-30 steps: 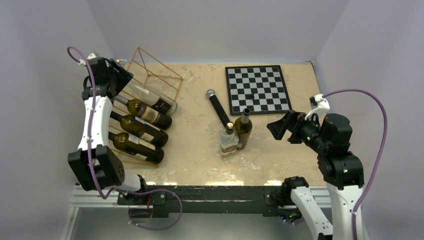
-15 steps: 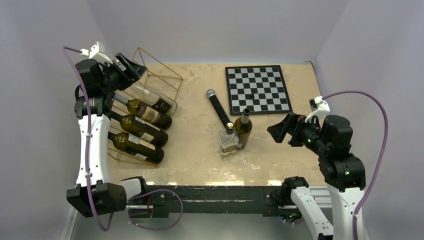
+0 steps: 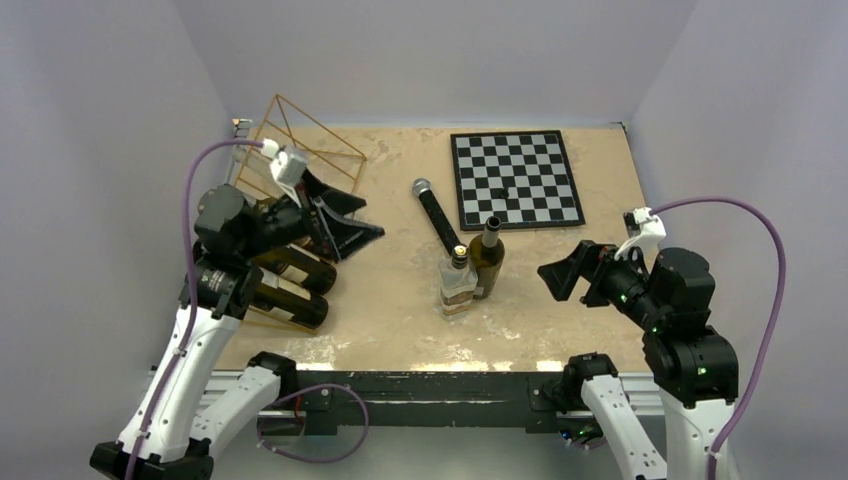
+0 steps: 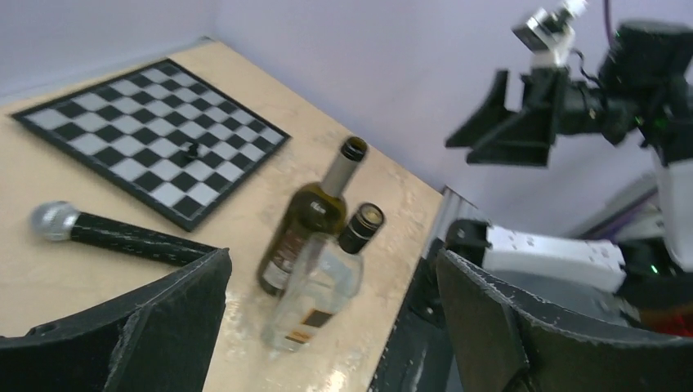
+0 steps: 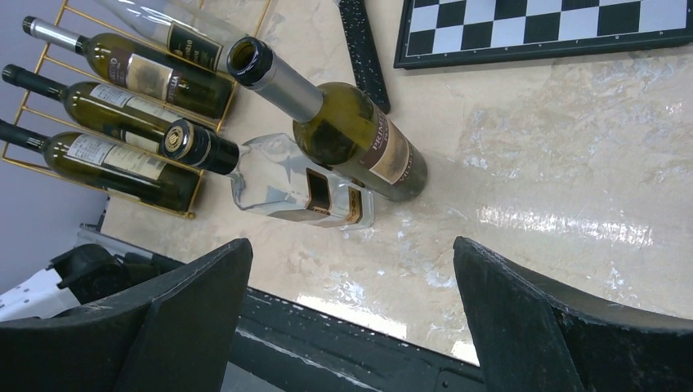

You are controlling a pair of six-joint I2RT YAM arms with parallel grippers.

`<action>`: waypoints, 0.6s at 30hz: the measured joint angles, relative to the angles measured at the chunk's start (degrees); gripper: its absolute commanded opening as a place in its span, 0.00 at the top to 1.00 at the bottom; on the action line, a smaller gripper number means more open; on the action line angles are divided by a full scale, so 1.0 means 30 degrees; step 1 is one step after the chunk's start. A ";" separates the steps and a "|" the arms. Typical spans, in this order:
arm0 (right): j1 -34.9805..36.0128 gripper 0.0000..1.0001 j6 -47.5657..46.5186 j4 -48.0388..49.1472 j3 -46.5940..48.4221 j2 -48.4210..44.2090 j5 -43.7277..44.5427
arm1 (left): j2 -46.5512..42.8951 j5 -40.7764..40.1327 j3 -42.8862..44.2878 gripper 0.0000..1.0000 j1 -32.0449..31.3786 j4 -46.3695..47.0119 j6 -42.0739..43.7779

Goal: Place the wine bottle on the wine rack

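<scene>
Top external shows your dark green glass wine bottle point(image 3: 488, 258) upright mid-table, a clear glass bottle point(image 3: 458, 287) just beside it, the gold wire wine rack point(image 3: 320, 127) at ten o'clock; left gripper point(image 3: 360, 215) and right gripper point(image 3: 555, 280) gape empty, so expect heavy, slick, breakable glass and clasp its broad body.

The dark green wine bottle point(image 3: 488, 262) stood up in the middle of the table point(image 3: 400, 300). The gold wire wine rack point(image 3: 320, 125) sat at the left.
</scene>
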 measured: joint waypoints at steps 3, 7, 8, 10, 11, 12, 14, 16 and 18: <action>0.0000 0.01 -0.0051 0.0087 0.0000 -0.0109 -0.0022 | -0.0335 -0.0036 -0.1056 0.01 -0.2346 0.0284 0.0707; 0.0000 0.01 0.0087 0.0255 0.0022 0.0080 -0.0277 | -0.0087 -0.1100 -0.1887 0.01 -0.5778 0.0080 0.1880; 0.0000 0.01 0.0109 0.0328 0.0036 0.0197 -0.0379 | 0.0036 -0.1617 -0.2018 0.01 -0.6645 0.0036 0.2244; 0.0000 0.01 0.0131 0.0437 0.0036 0.0328 -0.0510 | 0.0342 -0.2390 -0.2091 0.02 -0.7774 0.0007 0.2718; 0.0000 0.01 0.0168 0.0503 0.0036 0.0372 -0.0539 | 0.0583 -0.2863 -0.2091 0.02 -0.8320 0.0051 0.2951; 0.0000 0.01 0.0240 0.0590 0.0036 0.0401 -0.0597 | 0.0823 -0.3293 -0.2091 0.02 -0.8735 0.0131 0.3133; 0.0000 0.02 0.0350 0.0780 0.0036 0.0408 -0.0750 | 0.1559 -0.4328 -0.2091 0.03 -0.9624 0.0364 0.3621; 0.0000 0.02 0.0452 0.0940 0.0036 0.0415 -0.0911 | 0.2433 -0.5231 -0.2091 0.03 -1.0302 0.0568 0.4109; 0.0000 0.02 0.0525 0.1078 0.0036 0.0452 -0.0918 | 0.3191 -0.5938 -0.2091 0.03 -1.0783 0.0772 0.4452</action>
